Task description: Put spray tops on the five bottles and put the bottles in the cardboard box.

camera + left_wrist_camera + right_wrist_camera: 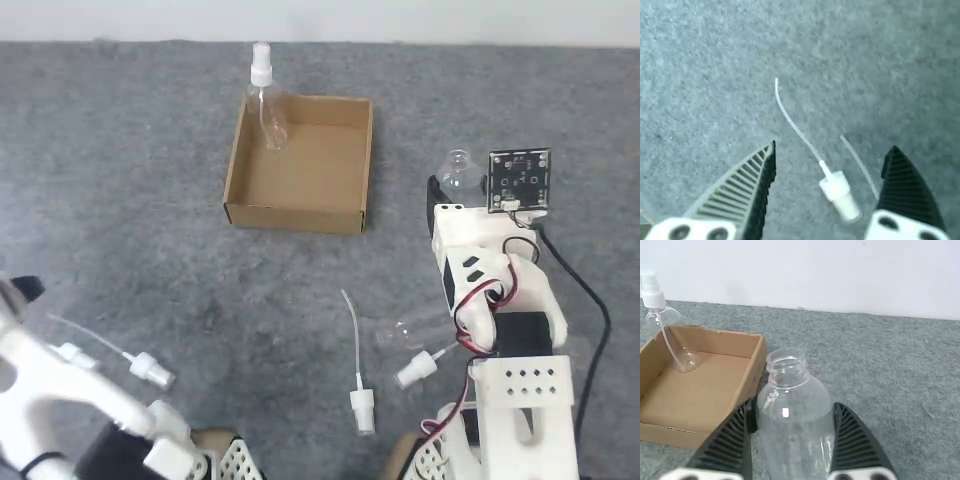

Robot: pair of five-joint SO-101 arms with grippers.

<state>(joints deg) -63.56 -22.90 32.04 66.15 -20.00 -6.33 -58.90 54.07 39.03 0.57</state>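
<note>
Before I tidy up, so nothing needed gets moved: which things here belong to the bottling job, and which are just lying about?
Job: cardboard box; capped bottle in it; open bottle in right gripper; lying bottle; loose spray tops.
Not part of it: grey mat; black cable.

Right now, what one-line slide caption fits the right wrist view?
Right claw holds an uncapped bottle beside the cardboard box, where one spray-topped bottle already sits.

White plastic arms [510, 300], black motors [525, 330]; red and black wires [480, 300] loop near a dark circuit board [519, 181], perhaps the camera's; ridged black pincer fingers [752, 187].
</note>
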